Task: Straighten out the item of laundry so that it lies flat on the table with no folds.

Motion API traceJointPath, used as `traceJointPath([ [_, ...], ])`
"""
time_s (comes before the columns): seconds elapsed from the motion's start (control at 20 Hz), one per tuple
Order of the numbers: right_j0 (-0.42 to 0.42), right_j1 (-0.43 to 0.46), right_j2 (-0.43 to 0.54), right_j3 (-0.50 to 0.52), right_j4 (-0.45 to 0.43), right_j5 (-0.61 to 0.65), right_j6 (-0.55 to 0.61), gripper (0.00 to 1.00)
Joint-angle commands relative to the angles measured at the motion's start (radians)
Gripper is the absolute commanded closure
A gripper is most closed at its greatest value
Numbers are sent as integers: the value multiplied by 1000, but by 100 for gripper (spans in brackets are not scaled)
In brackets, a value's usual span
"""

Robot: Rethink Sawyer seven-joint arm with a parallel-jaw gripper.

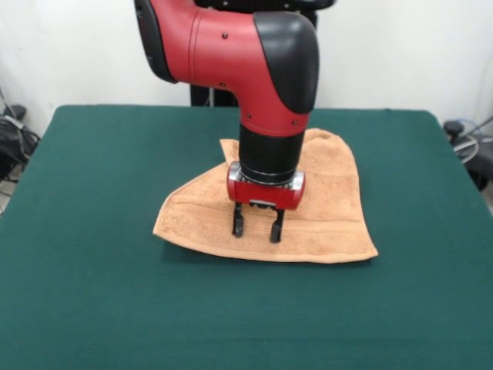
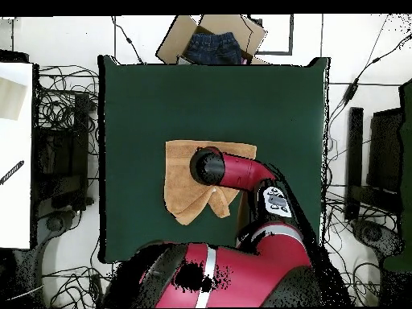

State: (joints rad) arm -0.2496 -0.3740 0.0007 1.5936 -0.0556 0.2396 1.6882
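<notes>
The peach-orange towel [image 1: 331, 208] lies near the middle of the dark green table [image 1: 115, 308]. Its near edge lies straight and flat. Its far left corner is folded over, so the left side runs in a slant. In the overhead view the towel [image 2: 181, 173] shows folded flaps at its lower edge. My gripper [image 1: 256, 229] points straight down over the towel's near-middle part, fingers fully open and empty, tips at or just above the cloth. In the overhead view the arm hides the gripper.
A cardboard box with dark blue cloth [image 2: 213, 44] sits beyond the table's far edge in the overhead view. Cables and equipment [image 2: 60, 129] lie on the floor on both sides. The table's green top [image 2: 161, 96] spreads wide around the towel.
</notes>
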Motion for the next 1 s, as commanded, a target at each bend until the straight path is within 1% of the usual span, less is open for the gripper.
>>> traceJointPath([
  [0.05,23,50,89,62,-46,-79,118,0],
  [0.2,21,62,91,57,-49,-93,116,0],
  [0.35,31,63,80,48,-56,-78,105,0],
  [0.4,21,63,92,52,-60,-83,99,0],
  [0.45,13,64,99,56,-59,-84,100,100],
  [0.6,-3,64,118,61,-64,-90,93,100],
  [1.0,-3,63,118,63,-71,-99,91,100],
])
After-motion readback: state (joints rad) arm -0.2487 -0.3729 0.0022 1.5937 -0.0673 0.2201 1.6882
